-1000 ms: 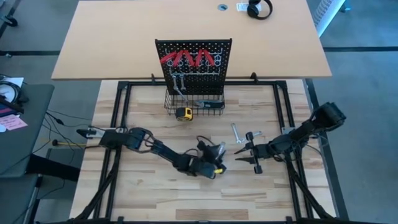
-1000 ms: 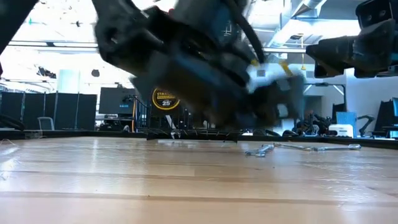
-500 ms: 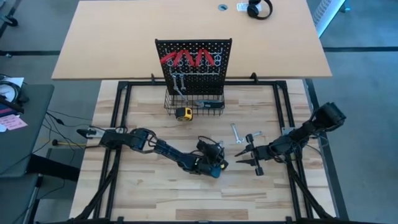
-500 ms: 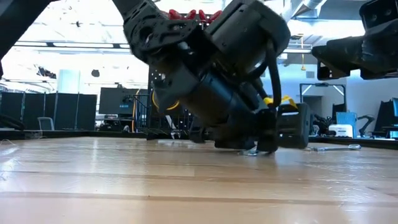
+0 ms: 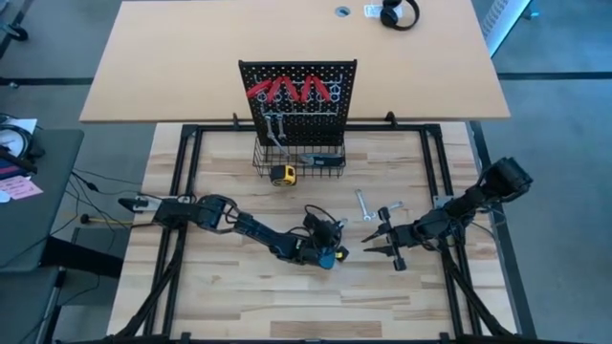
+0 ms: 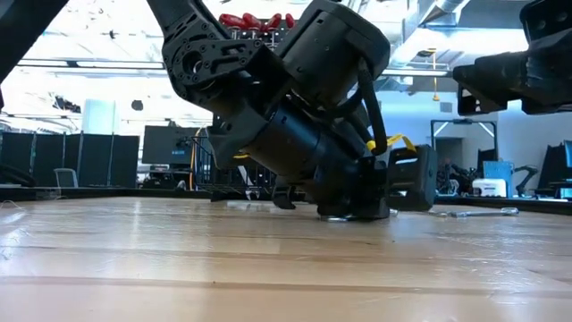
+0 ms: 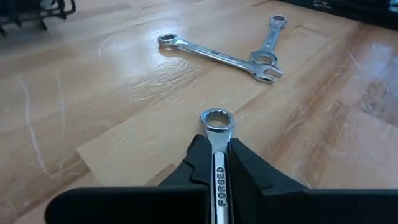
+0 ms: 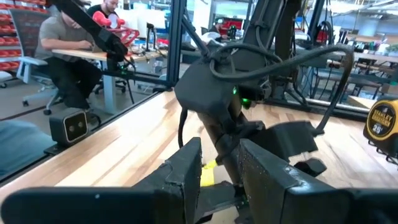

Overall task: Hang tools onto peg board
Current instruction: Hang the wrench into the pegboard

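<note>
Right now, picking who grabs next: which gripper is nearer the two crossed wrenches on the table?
Right. The right gripper hovers just beside the crossed wrenches; the left gripper sits farther off, shut on another wrench.

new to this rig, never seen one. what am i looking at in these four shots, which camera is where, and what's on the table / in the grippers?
Two dark robot arms work at a wooden table. The overhead shot shows everything; the low shot looks level across the tabletop; the other two come from cameras on each arm's wrist.

The left gripper is down at the table's middle, shut on a silver wrench, which its wrist camera shows clamped between the fingers. The right gripper waits nearby with nothing between its fingers.

Two more wrenches lie loose on the wood. At the back stands the black peg board, with red-handled pliers already hung, a wire basket at its foot and a yellow tape measure beside it.
</note>
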`<state>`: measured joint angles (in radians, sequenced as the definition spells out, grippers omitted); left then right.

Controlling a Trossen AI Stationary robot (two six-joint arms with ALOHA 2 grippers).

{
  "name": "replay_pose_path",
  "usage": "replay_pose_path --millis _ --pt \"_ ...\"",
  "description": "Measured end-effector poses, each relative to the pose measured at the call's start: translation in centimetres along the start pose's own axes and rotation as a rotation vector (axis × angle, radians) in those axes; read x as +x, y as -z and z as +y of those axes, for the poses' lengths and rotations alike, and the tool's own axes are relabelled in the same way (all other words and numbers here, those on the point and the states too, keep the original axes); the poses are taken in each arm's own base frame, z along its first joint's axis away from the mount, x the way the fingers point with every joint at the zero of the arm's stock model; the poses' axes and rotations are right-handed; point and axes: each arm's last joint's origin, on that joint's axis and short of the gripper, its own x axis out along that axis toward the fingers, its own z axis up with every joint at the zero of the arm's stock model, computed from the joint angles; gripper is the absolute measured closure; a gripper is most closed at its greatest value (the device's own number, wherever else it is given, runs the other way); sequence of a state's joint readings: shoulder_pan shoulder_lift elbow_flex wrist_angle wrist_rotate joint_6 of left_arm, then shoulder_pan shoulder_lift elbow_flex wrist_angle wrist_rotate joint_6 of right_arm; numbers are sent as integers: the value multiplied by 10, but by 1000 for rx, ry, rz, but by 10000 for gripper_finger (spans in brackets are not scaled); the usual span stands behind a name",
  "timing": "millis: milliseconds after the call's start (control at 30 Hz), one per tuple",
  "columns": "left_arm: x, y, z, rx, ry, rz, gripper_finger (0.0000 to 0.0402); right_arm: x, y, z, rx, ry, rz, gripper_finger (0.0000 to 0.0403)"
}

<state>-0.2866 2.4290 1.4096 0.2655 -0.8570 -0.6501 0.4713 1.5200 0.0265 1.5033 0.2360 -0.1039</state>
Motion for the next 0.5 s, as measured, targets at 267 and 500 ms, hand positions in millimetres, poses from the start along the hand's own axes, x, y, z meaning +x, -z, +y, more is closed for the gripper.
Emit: replay_pose_path --millis 267,500 --pt "-11 -17 -5 75 36 -29 385 0 1 0 8 -1 7 283" --pt "-19 -29 -9 105 66 -47 385 0 3 0 45 -3 33 283"
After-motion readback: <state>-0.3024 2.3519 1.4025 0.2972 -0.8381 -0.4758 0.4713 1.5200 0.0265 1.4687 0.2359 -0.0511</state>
